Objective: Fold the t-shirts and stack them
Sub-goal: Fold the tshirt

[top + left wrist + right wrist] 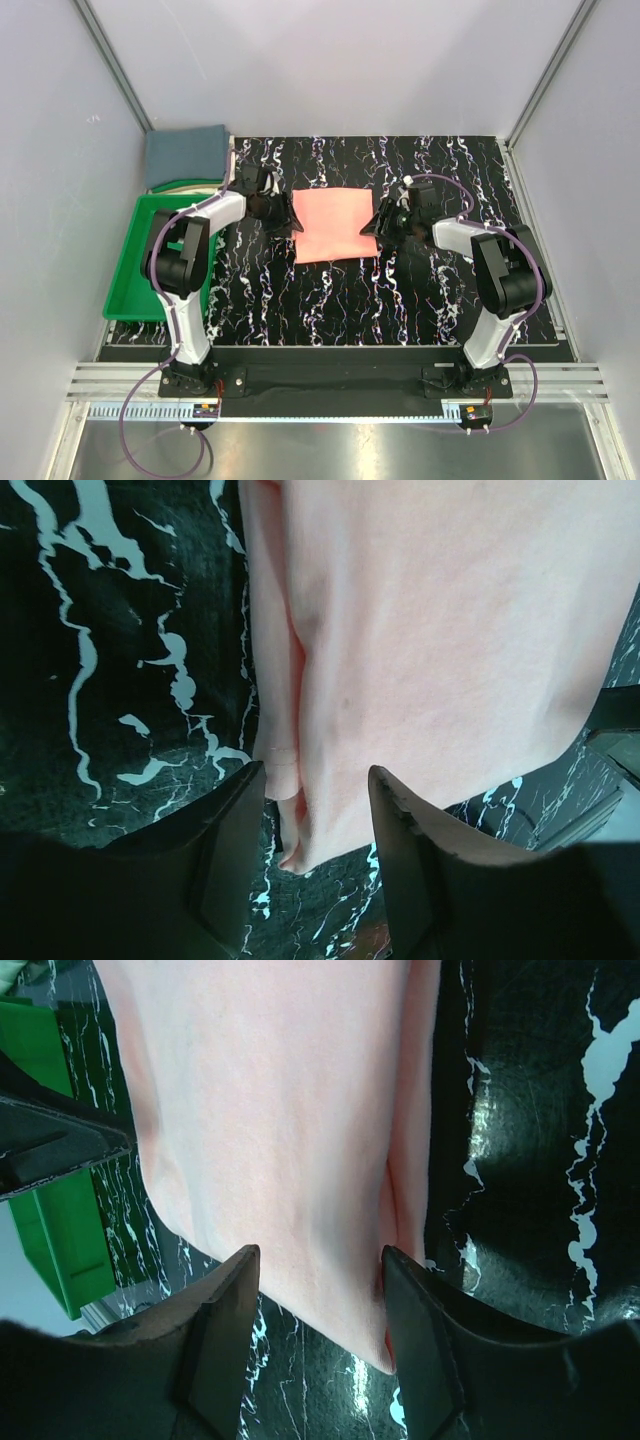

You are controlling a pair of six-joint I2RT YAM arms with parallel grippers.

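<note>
At the far left, a folded slate blue-grey cloth t-shirt [185,155] lies beyond the green plastic tray [125,300]. On the black marbled table [330,300], a folded salmon-pink cloth t-shirt [335,225] lies flat. The left gripper [315,780] and right gripper [320,1260] straddle its side edges, jaws spread, unclamped.

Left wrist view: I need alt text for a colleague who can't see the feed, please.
A folded salmon-pink t-shirt fills most of the frame, lying flat on the black, white-veined table. The two dark fingers of the left gripper stand apart at the bottom edge, with the shirt's folded corner showing in the gap between them.
</note>
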